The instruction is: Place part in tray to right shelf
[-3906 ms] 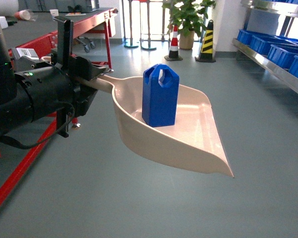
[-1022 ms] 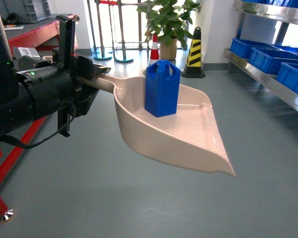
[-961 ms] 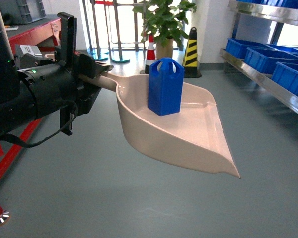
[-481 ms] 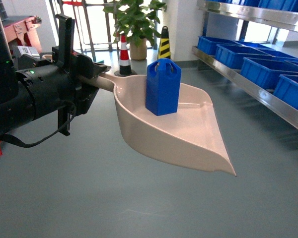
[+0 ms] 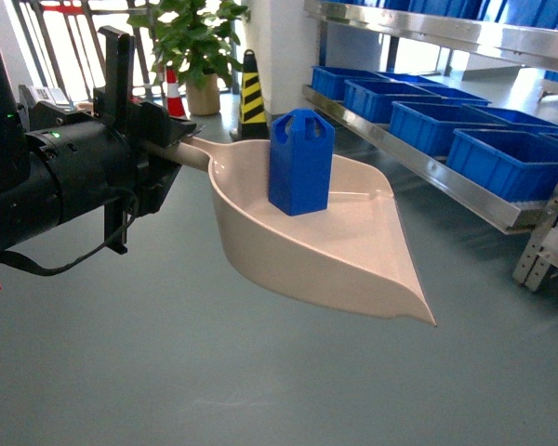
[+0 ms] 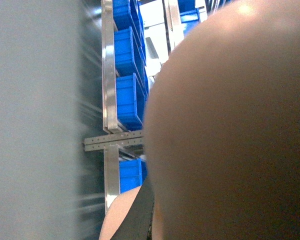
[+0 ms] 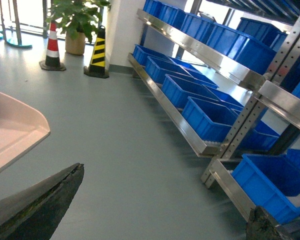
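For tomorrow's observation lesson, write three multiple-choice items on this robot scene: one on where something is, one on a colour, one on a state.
1. Where is the part?
A. On the floor
B. Standing in the tray
C. In a crate

2. What colour are the crates on the right shelf?
A. Blue
B. Red
C. Beige

3. How is the tray supported?
A. It rests on the floor
B. It sits on the shelf
C. It is held in the air by its handle in the left gripper

Answers:
1 B, the head view shows the block upright near the tray's back wall.
2 A, every crate on the rack is blue.
3 C, the handle runs into the jaws and grey floor shows beneath the tray.
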Controlling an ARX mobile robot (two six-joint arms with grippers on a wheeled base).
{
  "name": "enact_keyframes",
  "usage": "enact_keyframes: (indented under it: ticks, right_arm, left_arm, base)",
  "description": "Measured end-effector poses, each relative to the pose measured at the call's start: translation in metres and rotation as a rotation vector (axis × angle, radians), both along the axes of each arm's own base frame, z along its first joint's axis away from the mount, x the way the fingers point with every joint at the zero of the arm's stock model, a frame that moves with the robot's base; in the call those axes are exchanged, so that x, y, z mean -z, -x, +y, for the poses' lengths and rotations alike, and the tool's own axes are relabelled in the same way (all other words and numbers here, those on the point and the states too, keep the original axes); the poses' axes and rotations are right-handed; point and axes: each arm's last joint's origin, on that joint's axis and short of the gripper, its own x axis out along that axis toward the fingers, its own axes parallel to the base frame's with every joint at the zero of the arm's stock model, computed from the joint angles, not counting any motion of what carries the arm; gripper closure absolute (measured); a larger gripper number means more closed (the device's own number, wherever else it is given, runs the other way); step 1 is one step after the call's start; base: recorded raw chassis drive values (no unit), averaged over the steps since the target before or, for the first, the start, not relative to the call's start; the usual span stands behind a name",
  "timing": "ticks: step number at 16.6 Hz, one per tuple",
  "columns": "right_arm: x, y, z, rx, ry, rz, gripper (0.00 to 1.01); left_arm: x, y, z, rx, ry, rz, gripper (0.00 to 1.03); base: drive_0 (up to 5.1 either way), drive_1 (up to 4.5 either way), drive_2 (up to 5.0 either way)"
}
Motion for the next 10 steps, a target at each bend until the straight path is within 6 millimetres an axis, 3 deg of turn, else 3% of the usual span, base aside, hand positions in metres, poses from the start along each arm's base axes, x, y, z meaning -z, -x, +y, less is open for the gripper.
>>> enact_keyframes:
  ticks: [10]
  right_arm:
    - [0.0001, 0.0, 0.0, 0.0, 0.0, 0.0, 0.03]
  left_arm:
    - [-0.0001, -0.0001, 0.0004, -0.001, 0.0, -0.001, 0.88]
  base:
    - [-1.7, -1.65, -1.7]
